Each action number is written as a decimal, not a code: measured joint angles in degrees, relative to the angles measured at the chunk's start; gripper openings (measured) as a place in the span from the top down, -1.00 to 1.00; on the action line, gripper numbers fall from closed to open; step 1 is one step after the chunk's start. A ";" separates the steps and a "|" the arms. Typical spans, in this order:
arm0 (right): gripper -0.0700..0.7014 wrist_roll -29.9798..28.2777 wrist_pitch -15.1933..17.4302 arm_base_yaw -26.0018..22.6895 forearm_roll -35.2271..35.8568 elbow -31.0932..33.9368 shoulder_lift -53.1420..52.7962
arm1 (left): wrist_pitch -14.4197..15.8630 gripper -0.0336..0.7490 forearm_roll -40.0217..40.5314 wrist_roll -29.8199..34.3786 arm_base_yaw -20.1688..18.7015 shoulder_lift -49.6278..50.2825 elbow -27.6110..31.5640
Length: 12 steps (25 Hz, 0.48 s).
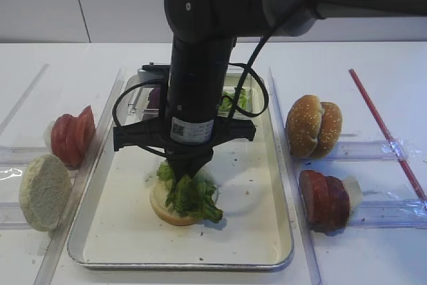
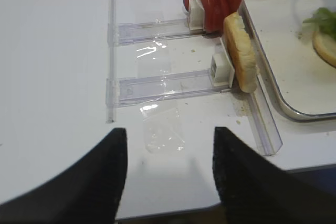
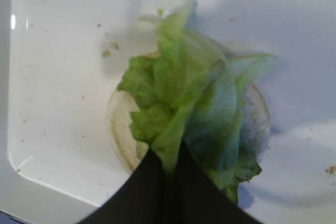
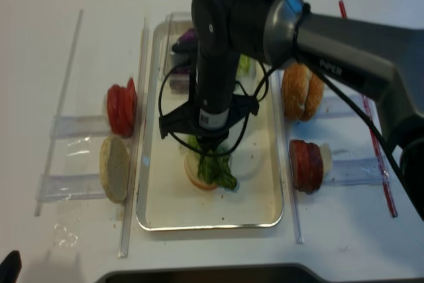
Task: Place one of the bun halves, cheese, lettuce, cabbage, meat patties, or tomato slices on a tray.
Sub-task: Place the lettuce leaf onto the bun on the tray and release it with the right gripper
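A: What is the right gripper point(image 1: 189, 168) doing?

B: Its jaws are pinched tight on the lettuce point(image 1: 190, 195), gripping the bunch by its upper end so the leaves hang down and spread over the bun half point(image 1: 175, 213) lying cut face up on the tray point(image 1: 273, 245). The wrist view shows the dark fingertips meeting at the leaves, with the pale round bread beneath.

A: Where on the tray?

B: Midway across it, towards the near edge. The leaves already touch the bread, so I judge the lettuce is about placed; letting go is what remains.

A: Why hold it from the top?

B: Probably so the loose leaves drape flat instead of bunching up.

A: And the left gripper point(image 2: 169, 174)?

B: Its two dark fingers stand apart, holding nothing, over the bare desk near its left front edge, clear of the work.

A: The other ingredients?

B: Standing on edge in clear plastic racks point(image 1: 373, 150), likely for easy pinching: tomato slices point(image 1: 72, 135) and a pale bun half point(image 1: 44, 191) by the tray's left rim, sesame bun halves point(image 1: 313, 126) and meat patties point(image 1: 324, 198) by its right rim.
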 joint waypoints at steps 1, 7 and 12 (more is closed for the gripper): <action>0.71 0.00 -0.28 0.00 0.00 0.00 0.12 | 0.00 0.01 0.00 0.00 0.00 0.00 0.00; 0.60 0.00 -0.81 0.00 0.04 0.00 0.37 | 0.00 0.01 0.00 0.00 0.00 0.00 0.00; 0.03 0.00 -0.56 0.00 0.04 0.00 0.37 | 0.00 0.01 0.00 0.00 0.00 0.00 0.00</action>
